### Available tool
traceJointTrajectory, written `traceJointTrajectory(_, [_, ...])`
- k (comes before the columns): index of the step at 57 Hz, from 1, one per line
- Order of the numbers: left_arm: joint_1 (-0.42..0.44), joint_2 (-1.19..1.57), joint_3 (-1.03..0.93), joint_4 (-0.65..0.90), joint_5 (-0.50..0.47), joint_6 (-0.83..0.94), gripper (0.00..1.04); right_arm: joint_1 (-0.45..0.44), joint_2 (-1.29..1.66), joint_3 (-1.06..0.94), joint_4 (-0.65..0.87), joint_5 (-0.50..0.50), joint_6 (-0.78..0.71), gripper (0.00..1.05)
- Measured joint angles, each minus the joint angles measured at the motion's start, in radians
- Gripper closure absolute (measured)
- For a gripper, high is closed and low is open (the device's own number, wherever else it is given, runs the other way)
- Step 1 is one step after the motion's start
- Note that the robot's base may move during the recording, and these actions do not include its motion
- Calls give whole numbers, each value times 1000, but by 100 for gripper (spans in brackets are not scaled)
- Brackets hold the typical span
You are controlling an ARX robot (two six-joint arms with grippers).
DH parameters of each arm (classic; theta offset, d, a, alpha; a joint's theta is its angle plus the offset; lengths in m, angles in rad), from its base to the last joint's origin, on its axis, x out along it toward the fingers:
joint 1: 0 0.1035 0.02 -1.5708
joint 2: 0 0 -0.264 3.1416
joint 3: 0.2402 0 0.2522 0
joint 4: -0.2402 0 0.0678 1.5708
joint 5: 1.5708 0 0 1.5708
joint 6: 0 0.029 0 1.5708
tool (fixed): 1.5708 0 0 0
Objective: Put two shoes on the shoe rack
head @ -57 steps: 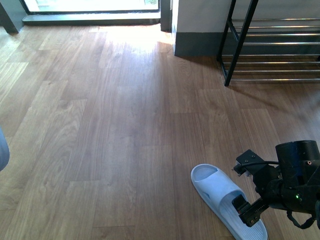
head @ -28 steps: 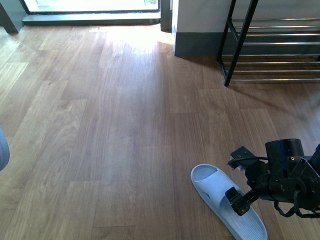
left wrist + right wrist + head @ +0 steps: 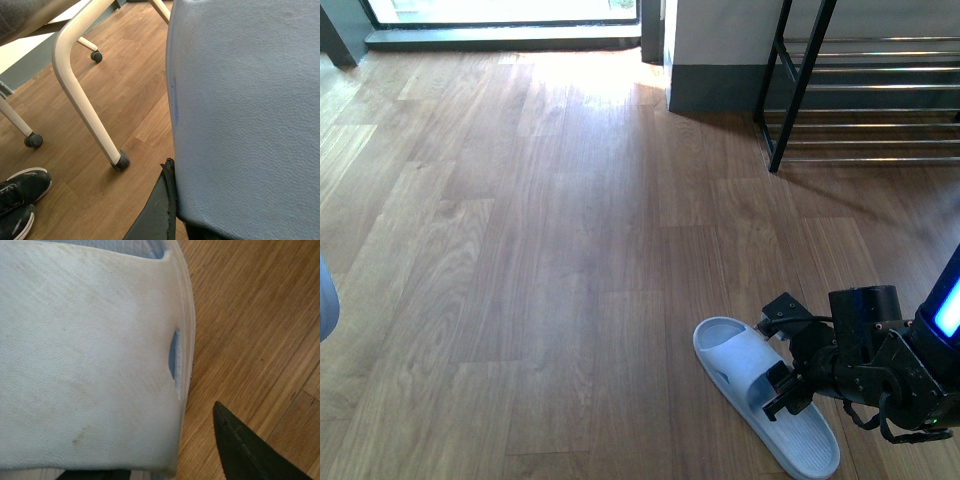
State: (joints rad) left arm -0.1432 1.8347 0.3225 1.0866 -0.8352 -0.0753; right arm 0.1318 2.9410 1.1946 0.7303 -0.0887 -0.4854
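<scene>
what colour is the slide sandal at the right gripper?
Light blue; the rubber slide sandal shows best in the front view.

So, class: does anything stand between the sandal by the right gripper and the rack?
Nothing visible does. In the front view, only bare floor lies between the sandal and the rack.

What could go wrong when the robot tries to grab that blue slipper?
1. The right gripper is open across the sandal, but in the right wrist view one finger sits beside the strap, over the floor. It might pinch only the edge, and the sandal could slip out.
2. The shoe rack is far across the floor and has thin bars, so the sandal might drop on the way or slide off.
</scene>
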Motion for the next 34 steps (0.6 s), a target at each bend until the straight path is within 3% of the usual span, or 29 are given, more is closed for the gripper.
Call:
traceJointTrajectory(7, [0, 0, 0, 0, 0, 0, 103, 13, 5, -2, 18, -2, 3, 86])
traceJointTrajectory(15, [0, 0, 0, 0, 0, 0, 103, 14, -28, -51, 50, -3, -5, 103])
traceJointTrajectory(23, [0, 0, 0, 0, 0, 0, 103, 15, -135, -157, 79, -14, -12, 103])
traceJointTrajectory(34, [0, 0, 0, 0, 0, 0, 103, 13, -574, -423, 127, -55, -51, 103])
